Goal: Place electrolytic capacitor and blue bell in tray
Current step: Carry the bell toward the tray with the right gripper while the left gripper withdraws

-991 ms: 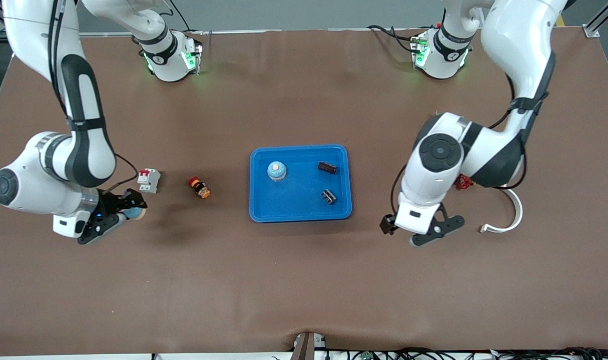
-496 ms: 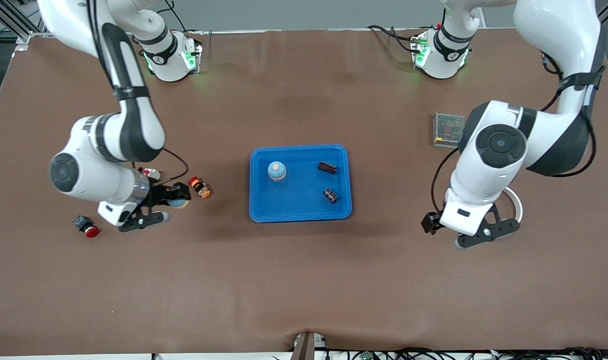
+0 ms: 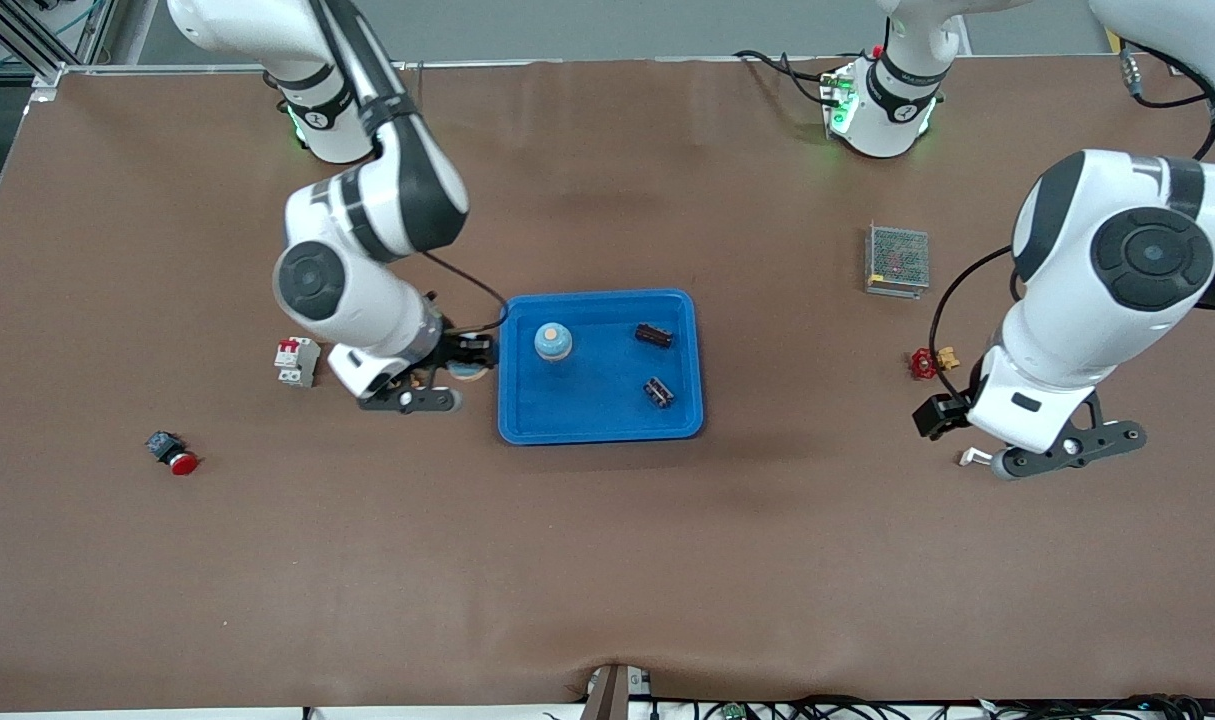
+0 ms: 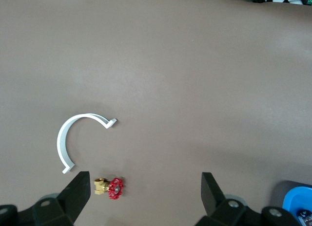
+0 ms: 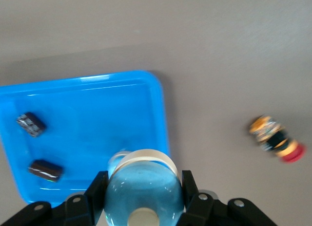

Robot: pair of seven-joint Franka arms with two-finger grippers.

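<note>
while the right gripper clamps a blue bell at the tray's nine o'clock rim, another bell sits inside. the left gripper waits, jaws apart, over bare table.

Right gripper clamped, left gripper agape

Glossy blue plastic tray, matt brown table covering, grey metal mesh box, smooth shiny blue bell
</note>
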